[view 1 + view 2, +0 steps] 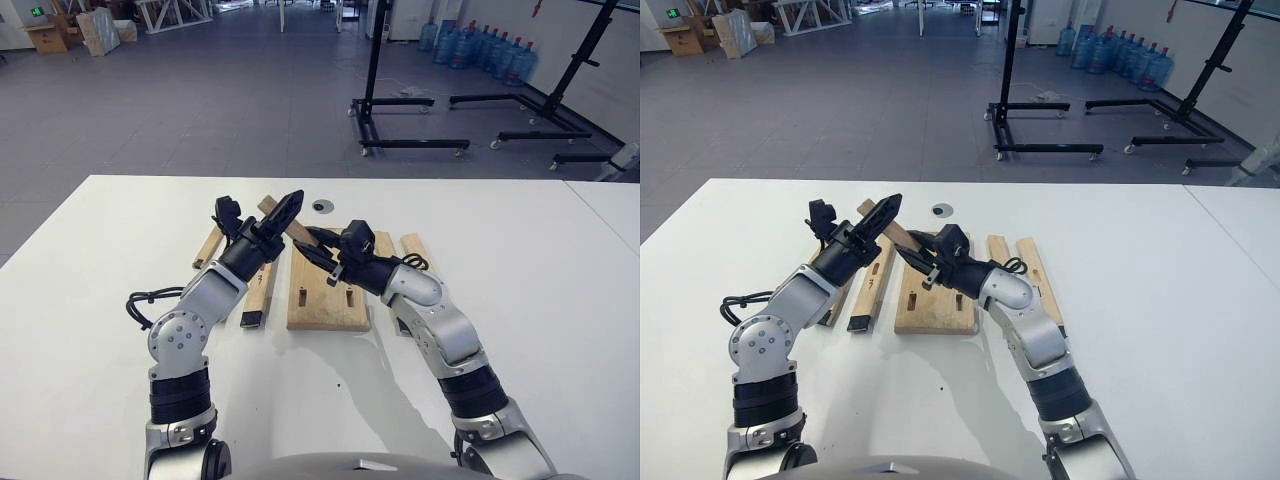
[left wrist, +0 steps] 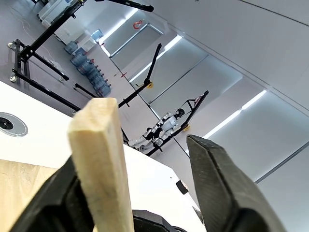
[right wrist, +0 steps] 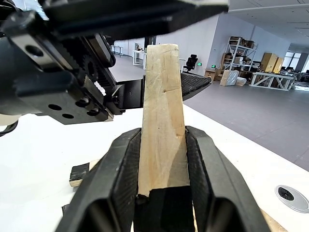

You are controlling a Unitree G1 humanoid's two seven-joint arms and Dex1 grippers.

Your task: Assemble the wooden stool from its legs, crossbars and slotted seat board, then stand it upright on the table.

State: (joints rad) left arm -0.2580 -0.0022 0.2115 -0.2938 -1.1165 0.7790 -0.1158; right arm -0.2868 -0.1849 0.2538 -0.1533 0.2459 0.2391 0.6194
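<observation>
While right gripper clamps pale flat wooden bar above rectangular light-wood slotted seat board lying on white table, left gripper fingers stand apart around bar's other end. Step, likely: 2-arm regrasp. Next: left closes, right opens.

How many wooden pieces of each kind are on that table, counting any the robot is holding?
Slotted seat board: 1
Wooden sticks lying on the table: 5
Wooden stick held in the right gripper: 1
Total: 7 wooden pieces in sight; the arms may hide more.
</observation>
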